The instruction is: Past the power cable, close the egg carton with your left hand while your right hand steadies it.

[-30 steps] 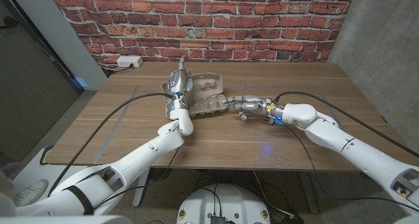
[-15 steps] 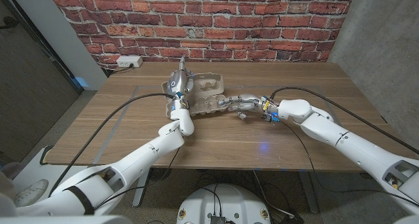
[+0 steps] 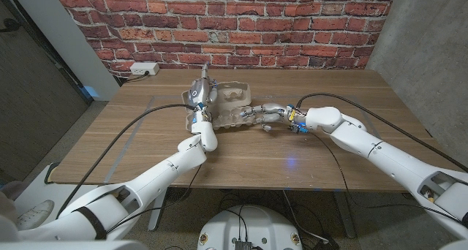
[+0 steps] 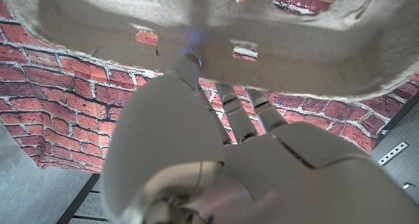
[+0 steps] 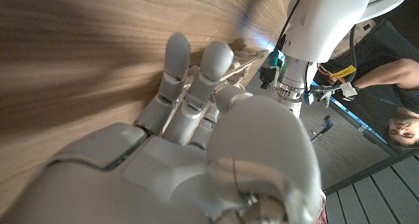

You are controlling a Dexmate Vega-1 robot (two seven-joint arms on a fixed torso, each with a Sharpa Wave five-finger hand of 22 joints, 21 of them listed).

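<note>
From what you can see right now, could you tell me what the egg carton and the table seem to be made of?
The egg carton looks like moulded paper pulp: matte grey-beige, with a rough fibrous surface in the left wrist view. The table appears wooden, brown with visible grain, though it could be veneer or laminate.

White glossy arms (image 3: 380, 151) with black cables end in silver-grey robot hands (image 3: 267, 115).
</note>
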